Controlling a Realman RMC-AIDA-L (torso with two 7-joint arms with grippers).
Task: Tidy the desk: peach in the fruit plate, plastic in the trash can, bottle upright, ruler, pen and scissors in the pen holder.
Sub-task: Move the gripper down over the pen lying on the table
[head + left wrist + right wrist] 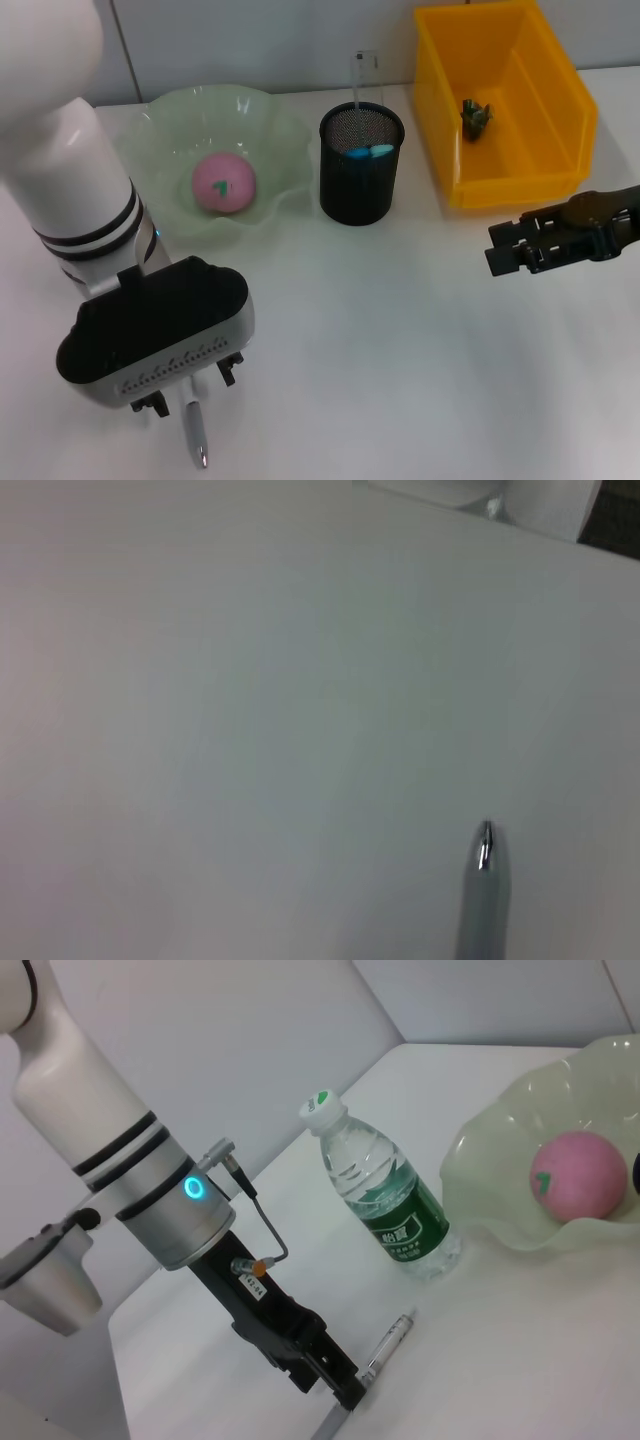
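The pen (194, 432) lies nearest the head camera, at the near edge of the white desk (400, 340) toward its left corner, its silver tip pointing at that edge. The left gripper (188, 395) is over its upper end with the jaws open; in the right wrist view the dark fingers (345, 1388) are over the barrel partway along, the pen slanting with its clip end up toward the bottle (385, 1192). The left wrist view shows only the metal tip and part of the grey barrel above bare desk. The bottle stands upright, cap on, green label facing out, just beside the fruit plate (270, 135) on the side away from the pen holder; the head view hides it behind the left arm. The pink peach (223, 183) sits in the middle of the pale green, wavy-rimmed fruit plate, at the desk's far edge left of centre. Just right of the plate stands the black mesh pen holder (360, 190), with a clear ruler (362, 75) sticking up from it and blue handles, which I take for the scissors (368, 152), inside. At the far right corner the yellow trash can (560, 110) holds a dark crumpled piece of plastic (476, 117). The right gripper (515, 250) hangs near the desk's right edge, just in front of the trash can; I cannot tell how its jaws stand.
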